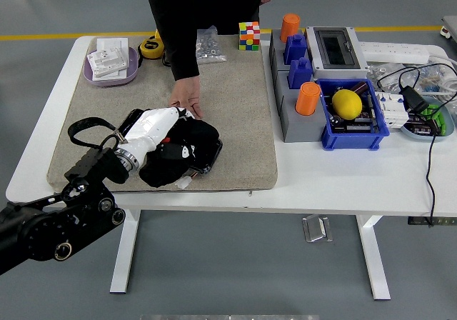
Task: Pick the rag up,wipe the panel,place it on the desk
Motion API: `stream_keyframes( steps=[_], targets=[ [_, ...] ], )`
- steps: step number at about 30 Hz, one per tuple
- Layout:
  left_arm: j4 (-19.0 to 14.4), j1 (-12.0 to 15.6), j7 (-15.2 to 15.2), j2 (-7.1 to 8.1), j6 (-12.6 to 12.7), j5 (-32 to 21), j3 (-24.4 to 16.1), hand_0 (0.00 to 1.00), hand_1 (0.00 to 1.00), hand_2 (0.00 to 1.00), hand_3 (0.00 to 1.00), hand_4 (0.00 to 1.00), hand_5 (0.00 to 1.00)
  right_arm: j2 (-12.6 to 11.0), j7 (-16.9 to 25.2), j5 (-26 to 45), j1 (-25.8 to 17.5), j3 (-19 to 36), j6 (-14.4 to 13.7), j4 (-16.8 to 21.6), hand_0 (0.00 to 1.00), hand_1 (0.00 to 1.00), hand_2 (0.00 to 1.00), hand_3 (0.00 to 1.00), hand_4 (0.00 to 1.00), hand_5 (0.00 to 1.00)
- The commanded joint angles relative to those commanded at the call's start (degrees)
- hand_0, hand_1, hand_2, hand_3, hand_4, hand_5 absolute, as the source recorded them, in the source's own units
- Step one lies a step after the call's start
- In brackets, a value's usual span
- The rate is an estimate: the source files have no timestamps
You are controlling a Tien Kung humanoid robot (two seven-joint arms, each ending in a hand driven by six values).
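Observation:
A black rag lies bunched on a black panel on the grey mat. My left hand, white with a black arm, comes in from the lower left and rests on the rag's left side, its fingers curled into the cloth. The rag hides most of the panel; only its right edge and a far left corner show. A person's hand rests on the mat at the panel's far edge, fingers touching it. My right arm is out of view.
A purple tray with white parts, a yellow tape measure and a colour cube stand at the mat's far edge. Grey blocks with orange cylinders, a blue bin with a yellow ball, and cables lie to the right.

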Motion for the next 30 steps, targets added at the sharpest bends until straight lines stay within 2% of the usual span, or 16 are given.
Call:
stream_keyframes(
  steps=[13, 30],
  targets=[
    [3.1, 0.7, -0.1, 0.79, 0.7, 0.5, -2.4, 0.218, 0.193, 0.534, 0.433, 0.290, 0.002, 0.1, 0.0, -0.1, -0.2, 0.3, 0.0, 0.0, 0.719, 0.624, 0.669, 0.582, 0.974, 0.545],
    [8.2, 1.7, -0.7, 2.50, 1.6, 1.7, -7.7, 0.218, 0.192, 0.532, 0.434, 0.293, 0.002, 0.3, 0.0, -0.3, -0.3, 0.6, -0.1, -0.1, 0.718, 0.624, 0.669, 0.582, 0.973, 0.543]
  ],
)
